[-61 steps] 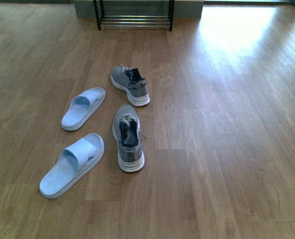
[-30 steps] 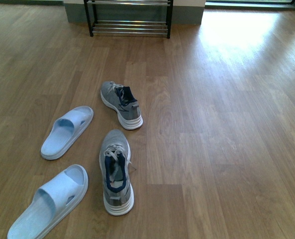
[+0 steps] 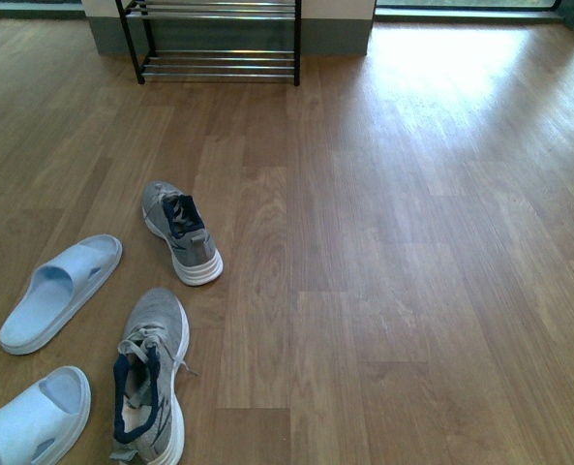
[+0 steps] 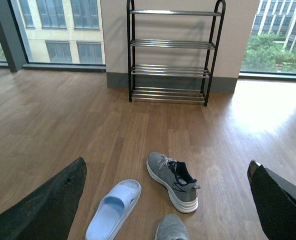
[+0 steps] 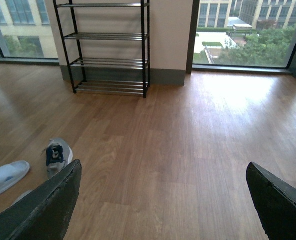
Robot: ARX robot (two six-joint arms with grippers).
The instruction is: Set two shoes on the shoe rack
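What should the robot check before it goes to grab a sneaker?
1. Shoes on the rack: not ok. The near sneaker and the far sneaker lie on the floor.
2. Room on the rack: ok. No shoes show on its bars.
3. Is the left pincer open, with nothing in it: ok.
4. Is the right pincer open, with nothing in it: ok.
5. Are the slippers apart from both sneakers: ok.
6. Is either sneaker close enough to grab: cannot tell.
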